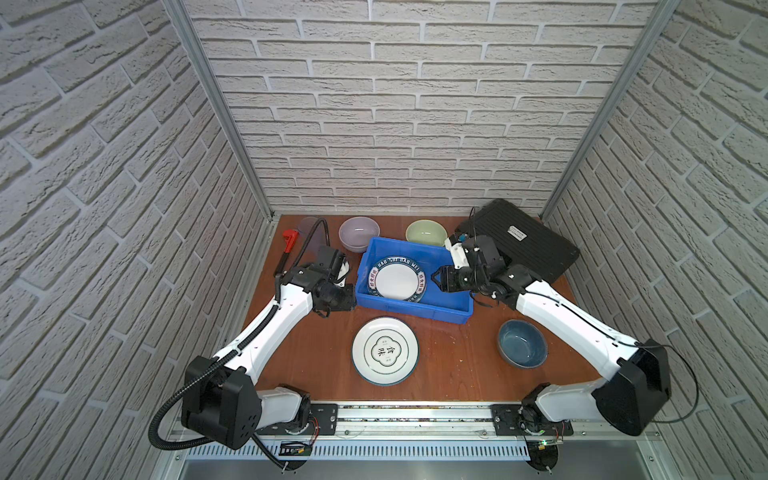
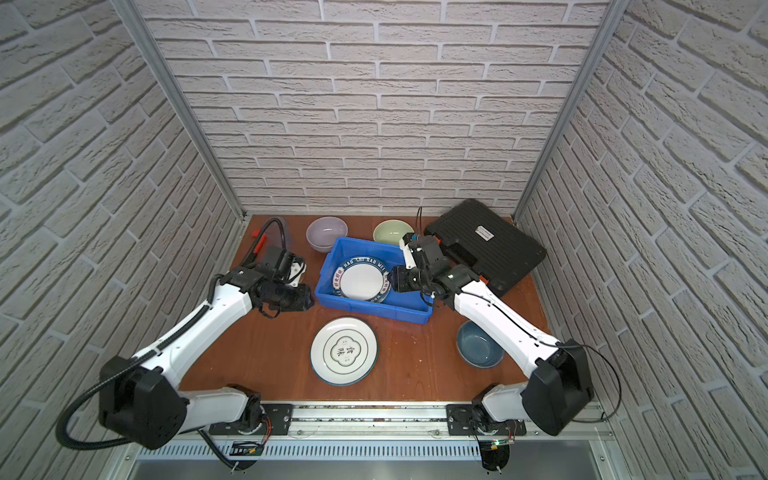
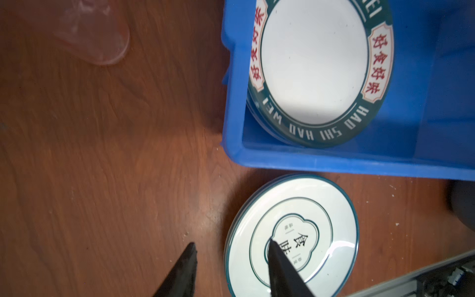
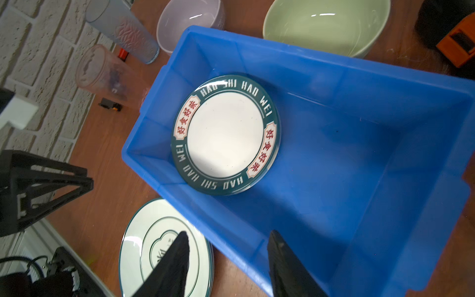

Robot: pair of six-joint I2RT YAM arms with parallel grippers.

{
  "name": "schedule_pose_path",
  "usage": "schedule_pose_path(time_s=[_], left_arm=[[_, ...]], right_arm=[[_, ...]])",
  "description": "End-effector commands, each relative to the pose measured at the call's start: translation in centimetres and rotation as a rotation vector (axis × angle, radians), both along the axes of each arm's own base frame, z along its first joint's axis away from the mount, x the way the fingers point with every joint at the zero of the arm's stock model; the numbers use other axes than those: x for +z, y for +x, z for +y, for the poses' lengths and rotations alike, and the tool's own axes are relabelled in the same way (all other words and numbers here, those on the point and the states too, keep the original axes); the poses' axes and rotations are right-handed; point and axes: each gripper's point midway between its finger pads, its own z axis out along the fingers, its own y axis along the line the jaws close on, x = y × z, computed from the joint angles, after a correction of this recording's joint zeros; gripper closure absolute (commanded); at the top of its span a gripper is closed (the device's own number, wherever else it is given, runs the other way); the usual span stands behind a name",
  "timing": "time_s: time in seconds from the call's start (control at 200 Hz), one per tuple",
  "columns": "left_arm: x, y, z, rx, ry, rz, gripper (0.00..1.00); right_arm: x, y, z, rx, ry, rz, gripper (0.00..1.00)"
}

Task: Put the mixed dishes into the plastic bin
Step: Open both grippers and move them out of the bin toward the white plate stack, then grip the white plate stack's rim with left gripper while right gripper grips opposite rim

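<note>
The blue plastic bin (image 1: 415, 309) (image 2: 374, 311) stands mid-table and holds a plate with a teal lettered rim (image 1: 397, 278) (image 4: 226, 133) (image 3: 313, 64). In front of the bin a white plate with teal lines (image 1: 385, 351) (image 3: 334, 213) lies on the table. A blue-grey bowl (image 1: 522, 343) sits front right. A lilac bowl (image 1: 358, 232) and a pale green bowl (image 1: 426, 232) sit behind the bin. Two clear tumblers (image 4: 123, 28) (image 4: 100, 69) are at the back left. My left gripper (image 1: 354, 294) (image 3: 231, 243) is open and empty beside the bin's left wall. My right gripper (image 1: 434, 278) (image 4: 228, 232) hangs open and empty over the bin's right half.
A red pipe wrench (image 1: 286, 249) lies at the back left by the wall. A black tool case (image 1: 519, 245) with an orange latch (image 4: 457, 43) fills the back right corner. Brick walls close in three sides.
</note>
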Motion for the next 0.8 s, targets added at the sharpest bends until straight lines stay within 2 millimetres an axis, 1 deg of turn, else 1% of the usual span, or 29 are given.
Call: schedule_pose_path(time_s=[0.0, 0.105, 0.18, 0.25, 0.335, 0.545, 0.71, 0.79], left_arm=[[-0.5, -2.5, 0.1, 0.017, -0.008, 0.043, 0.57], [-1.1, -3.8, 0.1, 0.038, -0.021, 0.053, 0.59], [-1.7, -4.4, -0.1, 0.06, -0.044, 0.062, 0.64], [-2.4, -4.9, -0.7, 0.071, -0.077, 0.07, 0.72], [-3.4, -5.4, -1.0, 0.081, -0.079, 0.087, 0.73], [-6.1, -6.7, -1.5, 0.097, -0.062, 0.117, 0.74], [-7.8, -7.6, -1.1, 0.106, -0.032, 0.139, 0.74], [-8.3, -7.8, -1.0, 0.109, -0.022, 0.146, 0.74]], right_arm=[[-0.9, -2.8, 0.5, 0.037, 0.01, 0.013, 0.49], [-1.8, -5.6, 2.0, 0.098, 0.023, 0.023, 0.51], [-2.6, -7.5, 3.2, 0.154, 0.018, 0.039, 0.54], [-3.4, -8.9, 4.0, 0.194, 0.014, 0.056, 0.55], [-4.5, -10.2, 4.7, 0.209, 0.013, 0.078, 0.55], [-8.7, -12.0, 4.6, 0.148, -0.054, 0.163, 0.58], [-11.0, -12.3, 4.5, 0.084, -0.083, 0.208, 0.62], [-12.1, -12.3, 4.5, 0.068, -0.09, 0.231, 0.63]])
